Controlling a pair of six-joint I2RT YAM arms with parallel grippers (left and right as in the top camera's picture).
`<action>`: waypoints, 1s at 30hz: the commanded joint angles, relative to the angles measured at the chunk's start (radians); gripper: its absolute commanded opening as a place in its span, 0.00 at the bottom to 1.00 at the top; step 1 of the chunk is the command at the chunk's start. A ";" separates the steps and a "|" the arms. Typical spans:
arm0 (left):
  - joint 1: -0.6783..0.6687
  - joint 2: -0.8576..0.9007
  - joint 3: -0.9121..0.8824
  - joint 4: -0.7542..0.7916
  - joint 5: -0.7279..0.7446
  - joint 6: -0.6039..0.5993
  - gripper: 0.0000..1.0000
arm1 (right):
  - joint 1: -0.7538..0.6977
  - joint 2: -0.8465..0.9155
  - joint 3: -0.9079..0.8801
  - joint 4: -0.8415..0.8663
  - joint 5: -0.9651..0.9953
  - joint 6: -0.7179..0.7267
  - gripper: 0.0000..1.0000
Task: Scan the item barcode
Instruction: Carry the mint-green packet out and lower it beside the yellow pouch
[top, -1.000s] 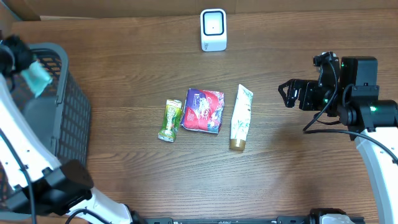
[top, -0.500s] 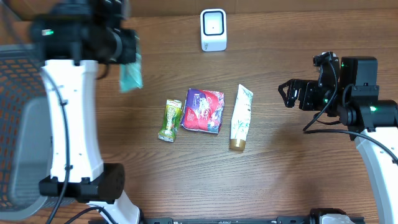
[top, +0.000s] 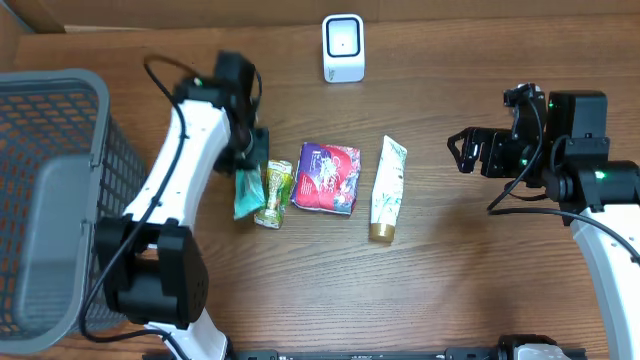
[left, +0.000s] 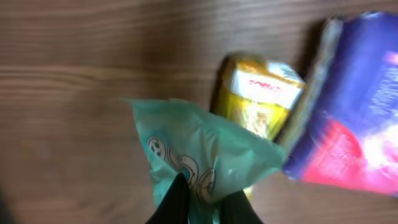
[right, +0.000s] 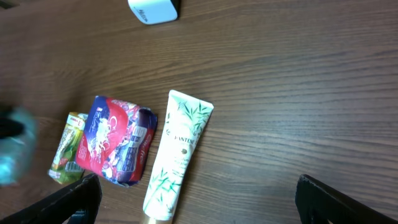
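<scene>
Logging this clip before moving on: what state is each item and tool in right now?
Left tool: shut on the teal packet, beside the green packet.
Right tool: open, holding nothing.
Green packet: lying on the table.
Purple packet: lying flat beside it.
Tube: lying flat, cap on.
Scanner: upright at the far edge.
Basket: upright at the left.

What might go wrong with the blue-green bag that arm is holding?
The left gripper pinches the teal packet by one end only, so it may slip out. The packet hangs right beside the yellow-green packet and might knock it. No barcode shows on it, so it may meet the scanner facing the wrong way.
</scene>
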 joint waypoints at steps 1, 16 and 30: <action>0.006 -0.011 -0.194 0.144 -0.013 -0.080 0.04 | 0.003 -0.003 0.026 0.006 -0.005 0.003 1.00; -0.045 -0.011 -0.410 0.447 0.244 -0.072 0.04 | 0.003 -0.003 0.026 0.006 -0.005 0.003 1.00; -0.126 -0.018 -0.409 0.544 0.285 -0.088 0.05 | 0.003 -0.003 0.026 0.006 -0.005 0.003 1.00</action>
